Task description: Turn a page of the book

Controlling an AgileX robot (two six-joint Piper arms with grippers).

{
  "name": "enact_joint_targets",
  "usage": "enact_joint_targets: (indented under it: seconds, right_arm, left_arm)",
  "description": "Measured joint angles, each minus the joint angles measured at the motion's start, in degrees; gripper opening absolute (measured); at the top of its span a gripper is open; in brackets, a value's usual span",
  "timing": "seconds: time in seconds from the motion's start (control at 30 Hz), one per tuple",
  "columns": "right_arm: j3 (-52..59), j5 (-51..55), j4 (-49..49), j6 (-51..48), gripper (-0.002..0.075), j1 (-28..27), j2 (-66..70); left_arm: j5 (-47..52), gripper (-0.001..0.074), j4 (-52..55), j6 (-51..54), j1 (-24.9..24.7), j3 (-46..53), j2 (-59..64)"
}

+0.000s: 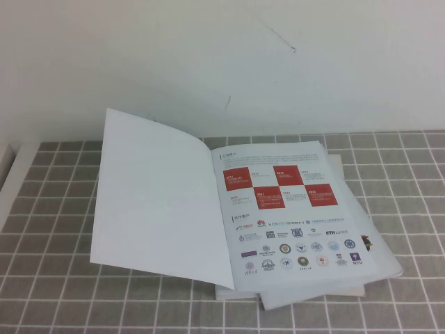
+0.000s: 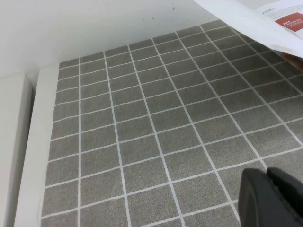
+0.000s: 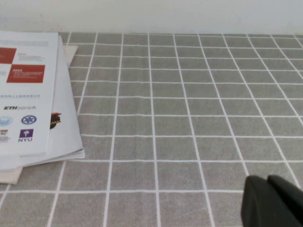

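Left gripper (image 2: 272, 198) low over the table at the left, right gripper (image 3: 273, 201) likewise at the right, holding nothing.

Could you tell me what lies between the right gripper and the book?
Only bare grey grid cloth separates the right gripper from the book, per its wrist view. The left gripper sits left.

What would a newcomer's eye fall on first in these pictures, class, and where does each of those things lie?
First comes the book, lying open mid-table on the grey checked tablecloth, its blank white left leaf lifted off the cloth. Next, the page on its right side, with red squares above rows of small logos. The left gripper hovers over bare cloth to the book's left, the right gripper over bare cloth to its right, neither touching it.
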Motion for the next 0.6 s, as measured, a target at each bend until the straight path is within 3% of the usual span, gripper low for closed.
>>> enact_joint_targets:
  seconds: [0.6]
  right_arm:
    - [0.0,0.0,0.0,-2.26,-0.0003,0.0,0.0]
  left_arm:
    - [0.0,-0.0003,-0.11,0.0,0.0,0.0,0.0]
